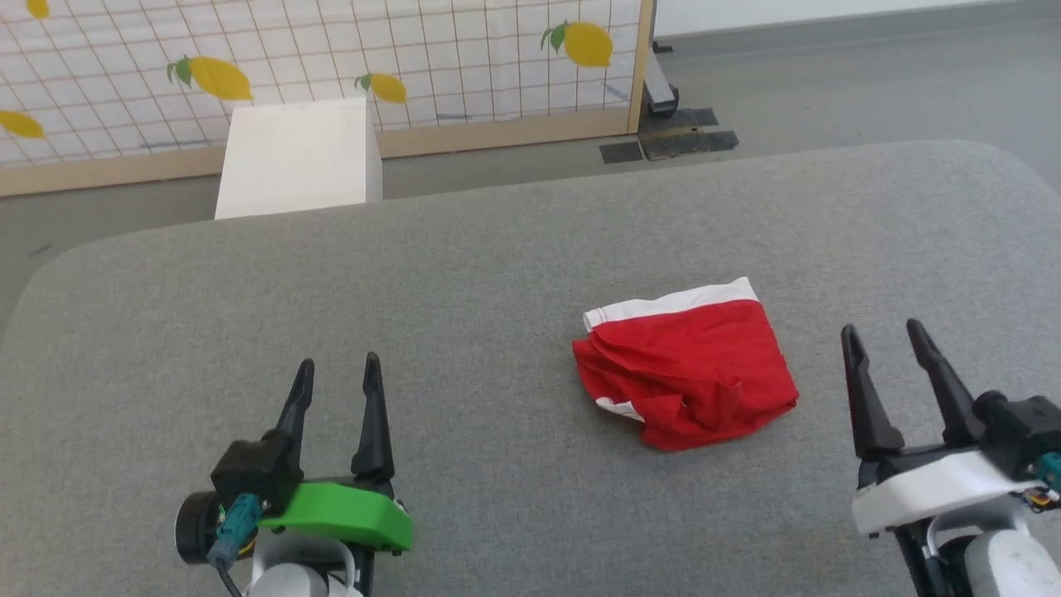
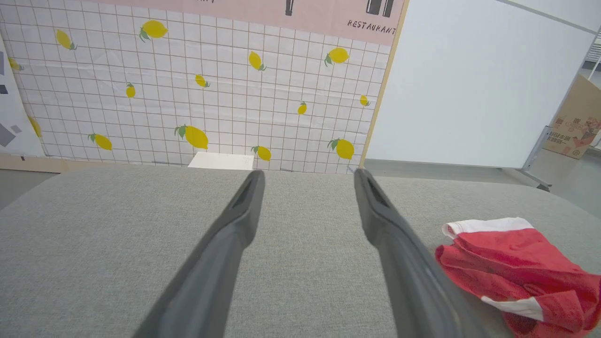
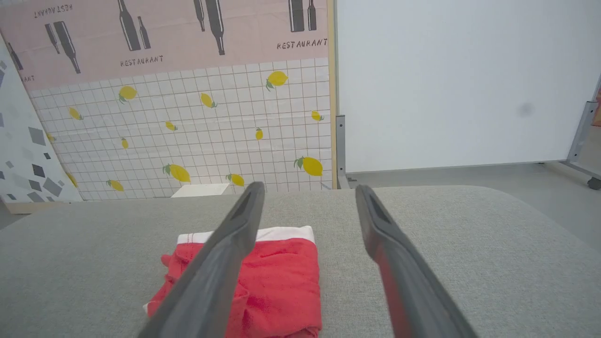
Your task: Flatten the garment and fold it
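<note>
Soft, light, limp, judging by the crumpled shorts [image 1: 686, 369]. Best to pinch the white band [image 1: 671, 303] near its ends. Spread wide and empty: left gripper [image 1: 339, 360], right gripper [image 1: 880, 327].

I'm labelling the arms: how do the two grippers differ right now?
The left gripper is green at its base, the right gripper white. The right gripper is nearer the red shorts than the left gripper. Both are open, empty, over the grey table.
</note>
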Robot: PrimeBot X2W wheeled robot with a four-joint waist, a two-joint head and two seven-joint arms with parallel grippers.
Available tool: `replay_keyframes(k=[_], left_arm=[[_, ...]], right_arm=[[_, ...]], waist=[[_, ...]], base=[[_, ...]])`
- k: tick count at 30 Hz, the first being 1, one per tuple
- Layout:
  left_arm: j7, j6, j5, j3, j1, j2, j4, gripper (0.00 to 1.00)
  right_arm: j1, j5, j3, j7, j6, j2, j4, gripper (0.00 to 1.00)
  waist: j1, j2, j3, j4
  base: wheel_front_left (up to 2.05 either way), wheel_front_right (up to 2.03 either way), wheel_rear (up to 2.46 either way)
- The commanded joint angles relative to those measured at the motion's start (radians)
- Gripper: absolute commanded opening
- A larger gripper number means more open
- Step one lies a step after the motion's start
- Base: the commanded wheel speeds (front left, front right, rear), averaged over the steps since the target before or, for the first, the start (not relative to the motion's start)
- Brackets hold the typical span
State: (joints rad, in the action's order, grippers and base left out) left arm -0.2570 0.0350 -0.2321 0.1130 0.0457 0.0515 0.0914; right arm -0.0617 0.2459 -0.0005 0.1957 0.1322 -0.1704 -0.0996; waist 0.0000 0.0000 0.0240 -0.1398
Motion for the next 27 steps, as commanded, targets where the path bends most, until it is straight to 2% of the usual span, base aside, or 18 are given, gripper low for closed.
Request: replay_keyframes(k=[1, 11, 24, 27], left_arm=[[-0.005, -0.003, -0.007, 0.001, -0.018, -0.001, 0.004, 1.0], [-0.005, -0.002, -0.014, -0.002, -0.055, -0.001, 0.007, 1.0], [-0.005, 0.0, -0.015, -0.007, -0.064, -0.001, 0.006, 1.0], [-0.005, 0.001, -0.017, -0.007, -0.062, -0.001, 0.004, 1.0]], right_arm=[[0.018, -0.008, 0.008, 0.011, -0.002, 0.003, 0.001, 1.0], [0.049, -0.006, 0.039, 0.024, -0.002, -0.018, -0.038, 1.0], [0.052, 0.0, 0.032, 0.025, -0.002, -0.009, -0.041, 1.0], [0.05, 0.035, 0.036, 0.009, -0.002, -0.002, -0.047, 1.0]], waist=[[0.0, 0.0, -0.007, -0.004], [0.0, 0.0, -0.022, 0.012], [0.0, 0.0, -0.026, 0.018], [0.0, 0.0, -0.022, 0.019]], base=[[0.0, 0.0, 0.0], [0.0, 0.0, 0.0], [0.0, 0.0, 0.0], [0.0, 0.0, 0.0]])
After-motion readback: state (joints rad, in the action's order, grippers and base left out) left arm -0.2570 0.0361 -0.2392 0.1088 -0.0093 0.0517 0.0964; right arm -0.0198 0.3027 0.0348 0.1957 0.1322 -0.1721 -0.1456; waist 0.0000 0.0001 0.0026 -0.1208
